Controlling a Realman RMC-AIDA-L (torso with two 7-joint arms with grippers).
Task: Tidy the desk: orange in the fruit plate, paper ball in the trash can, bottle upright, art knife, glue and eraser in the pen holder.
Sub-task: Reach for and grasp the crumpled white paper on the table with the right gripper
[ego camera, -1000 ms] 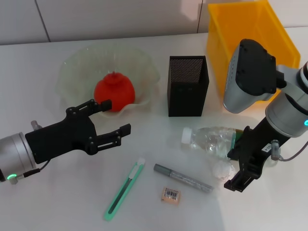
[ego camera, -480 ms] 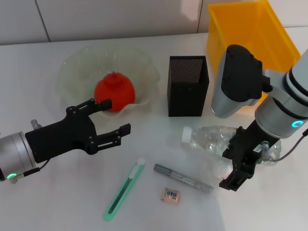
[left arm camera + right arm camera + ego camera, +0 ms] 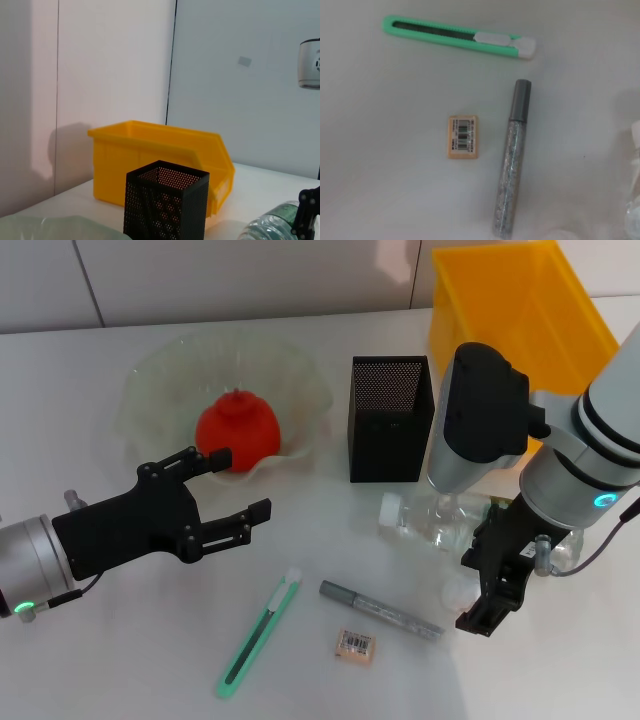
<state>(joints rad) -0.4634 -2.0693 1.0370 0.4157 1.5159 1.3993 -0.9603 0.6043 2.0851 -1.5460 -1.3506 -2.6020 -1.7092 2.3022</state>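
1. We see the orange [image 3: 236, 433] already lying in the plate [image 3: 160, 380], in the upper left of the head view, so we count this part as done.
2. The bottle [image 3: 432, 522] lies on its side at centre right, in front of the holder [image 3: 390, 418]; it is not upright yet.
3. The paper ball [image 3: 461, 590] shows only as a pale patch just beside the right gripper [image 3: 492, 598], at lower right. It is not in the bin [image 3: 520, 300], which stands in the upper right corner.
4. The knife [image 3: 259, 632], the glue [image 3: 380, 609] and the eraser [image 3: 355, 644] lie on the desk [image 3: 120, 660] at lower centre, near each other but apart. None is in the holder, as far as we can see.
5. The right gripper points down at the paper ball; its fingers are open.
6. The left gripper [image 3: 240, 495] hangs at the left, in front of the plate, fingers spread wide and holding nothing.
7. We judge that one part of six is finished, and the paper ball seems to be the step in hand.
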